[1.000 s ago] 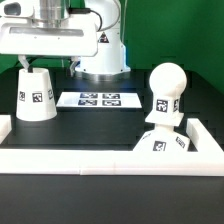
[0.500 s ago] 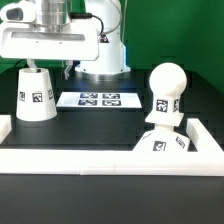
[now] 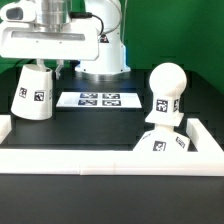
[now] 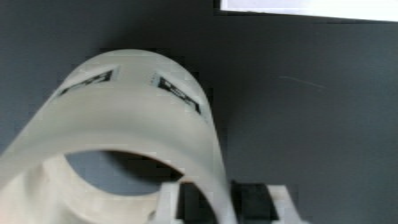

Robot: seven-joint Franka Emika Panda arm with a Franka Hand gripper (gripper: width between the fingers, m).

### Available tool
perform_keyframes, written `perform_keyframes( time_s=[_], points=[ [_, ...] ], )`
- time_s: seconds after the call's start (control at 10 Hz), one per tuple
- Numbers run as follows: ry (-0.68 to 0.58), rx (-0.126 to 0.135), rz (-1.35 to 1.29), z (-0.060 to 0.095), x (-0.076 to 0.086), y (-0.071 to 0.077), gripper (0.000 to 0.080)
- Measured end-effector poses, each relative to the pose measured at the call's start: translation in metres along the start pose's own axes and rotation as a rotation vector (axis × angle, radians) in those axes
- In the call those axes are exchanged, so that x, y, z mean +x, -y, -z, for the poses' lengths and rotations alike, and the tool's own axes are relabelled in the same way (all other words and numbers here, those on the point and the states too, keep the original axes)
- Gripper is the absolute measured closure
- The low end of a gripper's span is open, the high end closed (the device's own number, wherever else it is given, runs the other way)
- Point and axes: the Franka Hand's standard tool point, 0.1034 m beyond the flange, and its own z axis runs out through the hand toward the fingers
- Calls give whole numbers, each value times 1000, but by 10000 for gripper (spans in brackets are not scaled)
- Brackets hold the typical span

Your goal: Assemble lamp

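Exterior view: the shade [image 3: 33, 93] sits at about 9 o'clock in the scene, tilted, its narrow top leaning toward the arm above and its wide end near the desk [image 3: 100, 125]; can't tell whether the bottom edge touches the black surface. The tool [image 3: 40, 66] comes down onto the shade's upper rim from the white wrist block at 11 o'clock. In the wrist view the tool [image 4: 221, 200] has its two dark pads either side of the shade [image 4: 134, 130] wall, one inside the opening and one outside, clenched on the rim, so it is grasping the shade. Tags show on the shade's side in both views. The bulb [image 3: 165, 95], a ball on a neck w/ a tag, stands upright on the base [image 3: 164, 140] at about 4 o'clock, well apart from the shade. The base rests against the white rail [image 3: 80, 158] that runs across the front of the desk at 6 o'clock. The marker board [image 3: 98, 99] lies flat near centre, between shade and bulb, just beside the shade's wide end; a corner of the marker board [image 4: 311, 8] shows in the wrist view too.
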Motion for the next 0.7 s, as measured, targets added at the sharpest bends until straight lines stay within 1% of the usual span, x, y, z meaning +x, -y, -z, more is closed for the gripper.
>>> perform_keyframes(
  time_s=[0.4,0.5,0.7],
  points=[
    [0,0,0,0,0,0,755],
    [2,2,-9,2,1,3,755],
    [0,13,-6,16,6,21,754]
  ],
)
